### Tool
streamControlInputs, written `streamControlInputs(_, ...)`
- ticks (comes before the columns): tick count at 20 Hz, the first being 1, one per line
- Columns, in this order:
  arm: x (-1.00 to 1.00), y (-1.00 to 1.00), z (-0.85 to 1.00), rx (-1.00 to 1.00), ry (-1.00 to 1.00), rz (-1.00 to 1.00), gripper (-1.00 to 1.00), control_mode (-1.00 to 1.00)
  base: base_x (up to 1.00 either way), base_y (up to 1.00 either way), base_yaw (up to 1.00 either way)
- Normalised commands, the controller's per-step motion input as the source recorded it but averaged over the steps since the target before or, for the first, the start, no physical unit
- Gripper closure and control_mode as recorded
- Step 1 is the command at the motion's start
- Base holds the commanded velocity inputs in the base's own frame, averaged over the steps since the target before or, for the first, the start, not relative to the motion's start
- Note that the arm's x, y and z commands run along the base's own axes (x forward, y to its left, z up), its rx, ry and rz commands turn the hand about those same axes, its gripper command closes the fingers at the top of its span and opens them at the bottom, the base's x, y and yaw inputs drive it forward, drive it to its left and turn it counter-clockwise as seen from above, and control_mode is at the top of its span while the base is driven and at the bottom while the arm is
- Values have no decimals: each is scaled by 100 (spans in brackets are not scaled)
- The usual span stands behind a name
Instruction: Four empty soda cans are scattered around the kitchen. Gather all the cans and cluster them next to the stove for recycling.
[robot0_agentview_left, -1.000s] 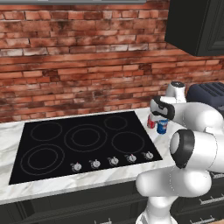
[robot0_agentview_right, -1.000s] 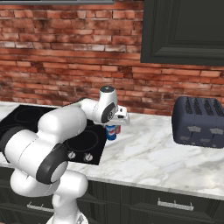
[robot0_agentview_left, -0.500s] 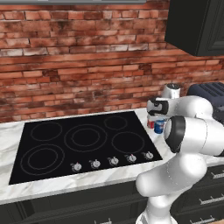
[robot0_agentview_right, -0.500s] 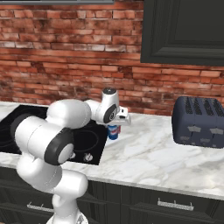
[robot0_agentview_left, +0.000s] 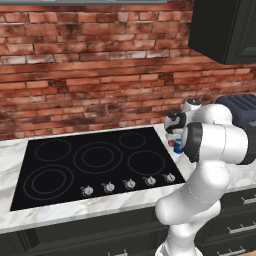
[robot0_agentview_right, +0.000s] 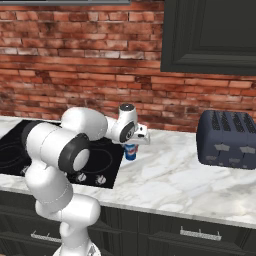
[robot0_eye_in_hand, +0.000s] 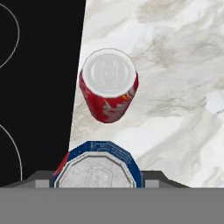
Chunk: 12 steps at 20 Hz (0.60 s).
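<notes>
My gripper (robot0_eye_in_hand: 98, 177) points down at the counter just right of the stove (robot0_agentview_left: 100, 160), shut on a blue soda can (robot0_eye_in_hand: 97, 166) whose silver top shows between the fingertips (robot0_eye_in_hand: 159, 177). The blue soda can (robot0_agentview_right: 130, 151) stands upright at the cooktop's right edge under my hand (robot0_agentview_right: 136, 139). A red soda can (robot0_eye_in_hand: 109, 85) stands upright on the marble just beyond it, a small gap apart, also beside the stove (robot0_eye_in_hand: 35, 87). From the left base, the blue can (robot0_agentview_left: 179, 146) and a sliver of the red can (robot0_agentview_left: 171, 144) show below my gripper (robot0_agentview_left: 175, 132).
A dark toaster (robot0_agentview_right: 227, 140) sits on the white marble counter (robot0_agentview_right: 175, 175) to the right. A black wall cabinet (robot0_agentview_right: 210, 35) hangs above it. The brick wall runs behind. Silver knobs (robot0_agentview_left: 129, 184) line the stove's front edge.
My arm's elbow has swung up and over toward the front. The gripper and the blue can have moved closer to the red can.
</notes>
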Motion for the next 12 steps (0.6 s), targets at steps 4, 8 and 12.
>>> streamControlInputs(4,30,-6,-11,0,0,0,100,-100,0,0,0)
streamControlInputs(8,37,-5,-5,0,0,0,100,-100,0,0,0)
streamControlInputs(12,34,-5,-5,0,0,0,100,-100,0,0,0)
